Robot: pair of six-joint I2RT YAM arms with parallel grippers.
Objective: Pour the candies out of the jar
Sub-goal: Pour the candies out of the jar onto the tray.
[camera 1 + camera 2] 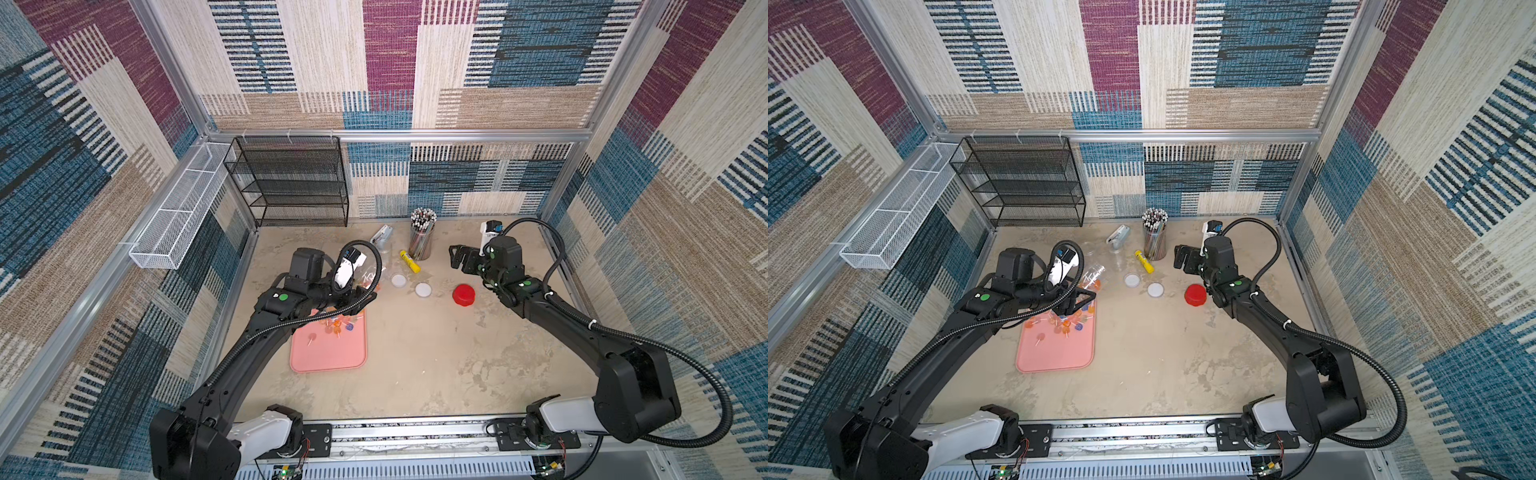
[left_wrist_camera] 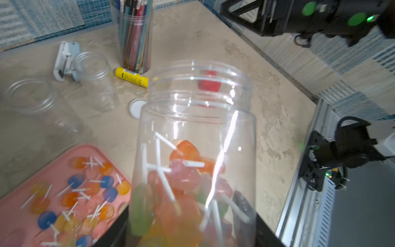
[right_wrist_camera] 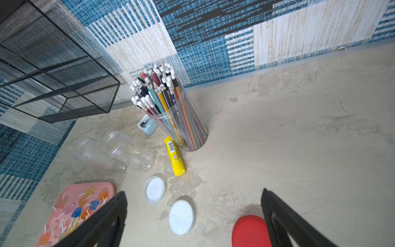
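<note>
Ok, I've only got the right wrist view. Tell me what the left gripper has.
Observer: The left gripper is shut on a clear jar by the far edge of the pink tray.
Operator: Report its contents.
Observer: Many candies lie inside, bunched at the closed end by the gripper.
Operator: Say which way it opens.
Observer: Away from the gripper, uncapped; no candies sit near the opening.

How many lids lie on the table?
3: a white lid by the yellow stick, a second white lid next to it, a red lid further along. Others may be hidden.
</note>
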